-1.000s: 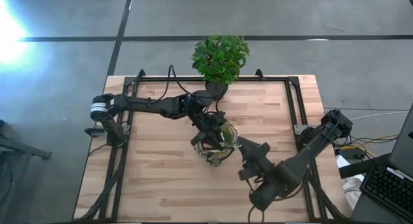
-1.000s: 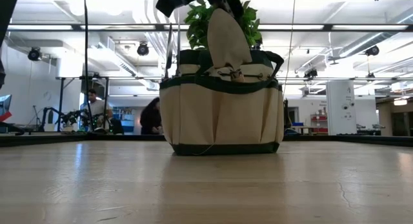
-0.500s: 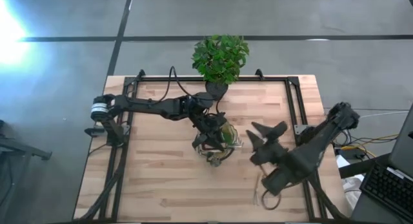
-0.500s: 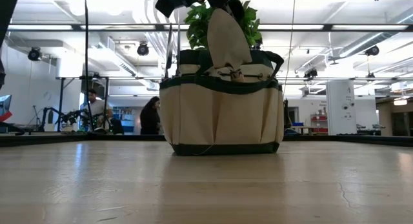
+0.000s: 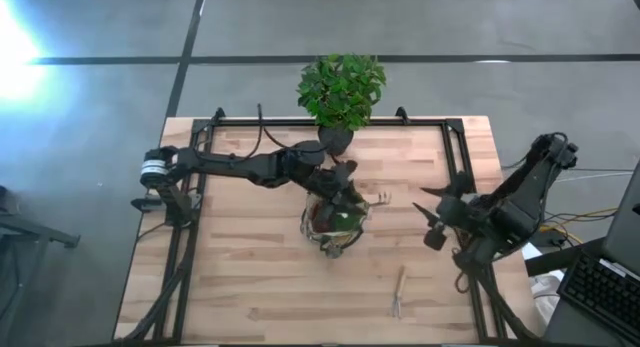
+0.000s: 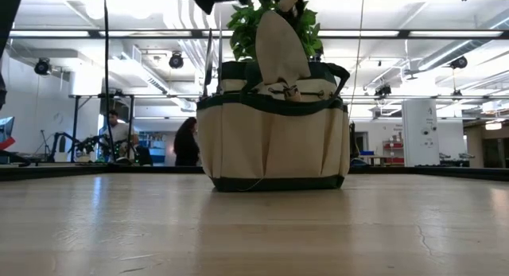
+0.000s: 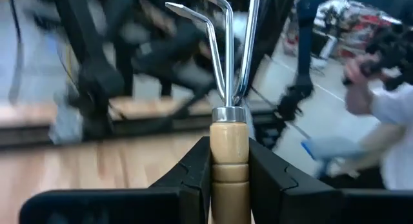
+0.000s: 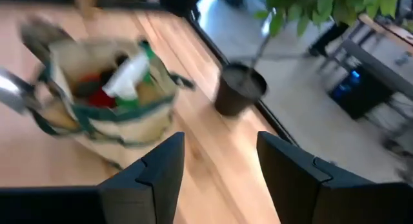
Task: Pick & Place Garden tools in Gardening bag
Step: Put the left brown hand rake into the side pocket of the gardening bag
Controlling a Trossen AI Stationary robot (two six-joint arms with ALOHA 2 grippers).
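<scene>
Since a second ago the right gripper point(image 5: 436, 215) has swung away from the gardening bag point(image 6: 272, 141) to the table's right edge, fingers apart and empty. Left gripper point(image 5: 345, 185) hovers over the soft khaki bag — clamped on a hand rake point(image 7: 229, 127), smooth wooden handle, curved steel tines pointing away from the wrist.

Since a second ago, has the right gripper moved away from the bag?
Yes. The right gripper has swung from beside the bag out toward the table's right edge, jaws open and empty.
</scene>
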